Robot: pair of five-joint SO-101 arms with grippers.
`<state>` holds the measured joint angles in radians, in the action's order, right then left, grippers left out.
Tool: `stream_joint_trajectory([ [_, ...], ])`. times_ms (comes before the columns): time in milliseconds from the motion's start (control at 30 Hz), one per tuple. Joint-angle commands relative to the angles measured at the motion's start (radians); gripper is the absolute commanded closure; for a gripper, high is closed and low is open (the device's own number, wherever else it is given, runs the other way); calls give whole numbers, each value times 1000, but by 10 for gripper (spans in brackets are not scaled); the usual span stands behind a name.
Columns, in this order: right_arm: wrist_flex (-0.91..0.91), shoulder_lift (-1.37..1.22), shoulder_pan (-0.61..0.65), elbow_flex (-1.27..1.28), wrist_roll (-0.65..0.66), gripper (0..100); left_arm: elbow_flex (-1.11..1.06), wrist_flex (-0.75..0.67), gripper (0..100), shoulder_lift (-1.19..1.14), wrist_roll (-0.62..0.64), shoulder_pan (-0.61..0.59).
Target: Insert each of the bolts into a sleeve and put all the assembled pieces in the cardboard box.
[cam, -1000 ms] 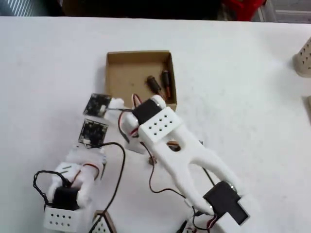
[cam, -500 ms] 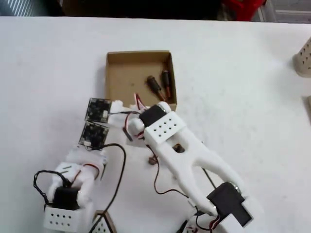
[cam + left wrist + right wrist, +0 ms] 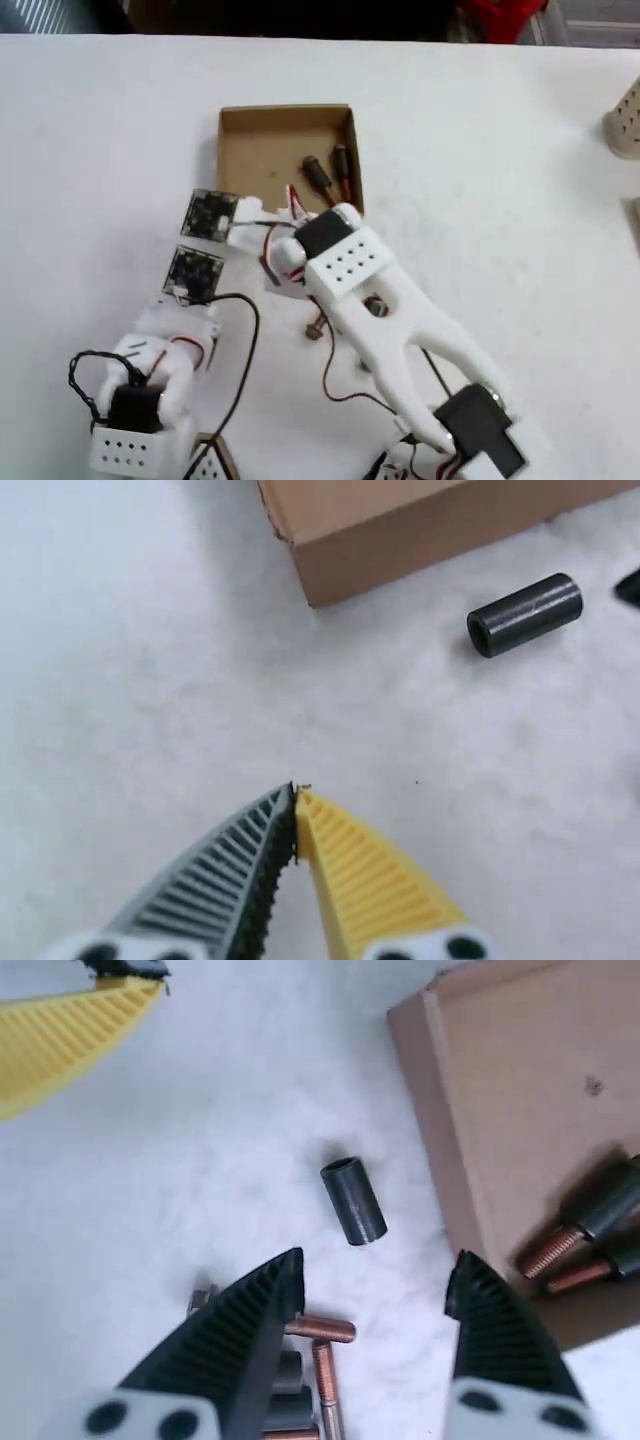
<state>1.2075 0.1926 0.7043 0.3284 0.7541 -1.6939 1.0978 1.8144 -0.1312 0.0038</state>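
Note:
My right gripper (image 3: 375, 1280) hangs open over the table just in front of the cardboard box (image 3: 520, 1100). A loose black sleeve (image 3: 353, 1201) lies on the table beyond its fingertips, beside the box wall. Two copper bolts (image 3: 322, 1329) lie by its left finger. Two assembled pieces (image 3: 590, 1222) rest inside the box (image 3: 262, 150), also seen from above (image 3: 328, 172). My left gripper (image 3: 294, 798) is shut on nothing, low over the table, pointing at the same sleeve (image 3: 525, 613) and the box corner (image 3: 400, 535).
The right arm (image 3: 380, 310) stretches from the front right across to the box's front edge, with loose wires beside it. The left arm (image 3: 150, 370) sits folded at the front left. A bolt (image 3: 313, 328) lies beside the right arm. A pale perforated object (image 3: 625, 120) stands at the far right edge.
The right arm has shifted to the right along the box's front edge, its elbow swinging toward the front right. The left arm has kept still.

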Motion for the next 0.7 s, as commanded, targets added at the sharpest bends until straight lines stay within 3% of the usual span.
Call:
stream_joint_trajectory([
  [0, 90, 117, -12, -95, -72, 783, 2, -14, 977, 10, -8, -8],
  [267, 131, 136, -21, -87, -103, 783, 0, -8, 977, 10, -8, -45],
  [667, 28, -94, -24, -66, -6, 783, 0, -64, 977, 10, 3, -415],
])
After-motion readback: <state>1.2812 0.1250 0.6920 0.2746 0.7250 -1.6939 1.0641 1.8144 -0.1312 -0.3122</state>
